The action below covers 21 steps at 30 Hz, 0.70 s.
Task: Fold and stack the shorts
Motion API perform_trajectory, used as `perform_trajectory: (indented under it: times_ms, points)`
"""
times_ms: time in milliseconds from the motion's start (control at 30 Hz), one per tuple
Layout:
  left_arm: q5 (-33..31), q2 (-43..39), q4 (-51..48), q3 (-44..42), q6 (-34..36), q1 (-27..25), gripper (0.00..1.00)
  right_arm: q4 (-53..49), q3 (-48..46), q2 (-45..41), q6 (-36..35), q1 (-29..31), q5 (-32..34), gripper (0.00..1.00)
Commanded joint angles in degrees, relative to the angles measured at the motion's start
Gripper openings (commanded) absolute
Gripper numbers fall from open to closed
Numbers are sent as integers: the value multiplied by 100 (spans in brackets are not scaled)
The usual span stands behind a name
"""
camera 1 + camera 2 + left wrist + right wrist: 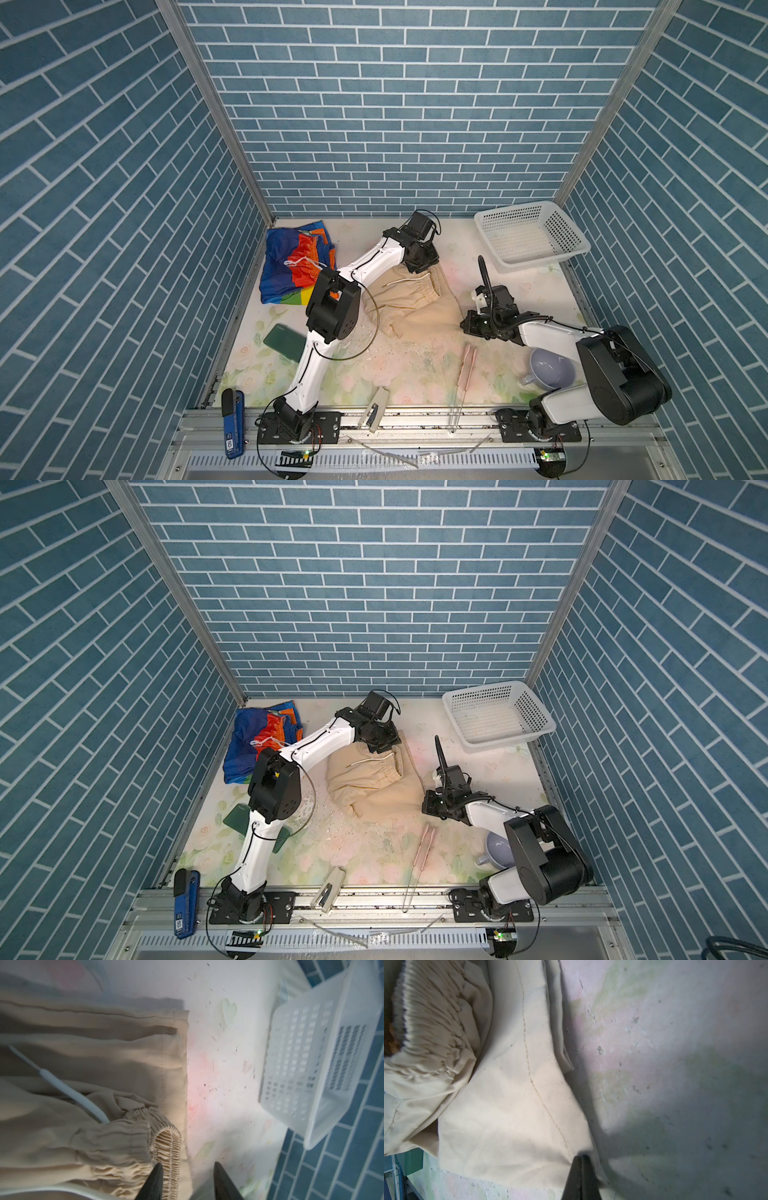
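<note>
Crumpled beige shorts (409,307) show a gathered waistband (166,1142) and white drawstring (62,1086); left gripper (188,1164) spread, right gripper (581,1157) pinching their edge.

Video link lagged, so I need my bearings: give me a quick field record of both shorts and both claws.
beige shorts with white drawstring: mid-table, rumpled, partly folded
rainbow-striped shiny shorts: far-left corner, apart from the beige pair
left claw: open, at the gathered waistband's end
right claw: shut, apparently pinching the beige pair's edge
stack: not yet made
</note>
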Motion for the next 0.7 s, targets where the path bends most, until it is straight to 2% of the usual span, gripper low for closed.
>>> perform_trajectory:
  times_ms: [0, 100, 300, 500, 667]
  points:
    - [-104, 12, -545, 289, 453, -51, 54, -81, -155, 26, -149, -28, 151, 0]
    - [-531, -116, -1151, 431, 962, -120, 59, -73, -154, 33, -150, -30, 165, 0]
    - [-1625, -36, -2198, 776, 1860, -375, 60, -56, -132, 94, -150, -38, 170, 0]
    - [-1977, 592, -2812, 1581, 2181, -558, 64, -48, -101, 141, -150, -38, 170, 0]
    - [-1945, 1016, -3013, 2153, 2193, -608, 65, -39, -97, 202, -149, -47, 170, 0]
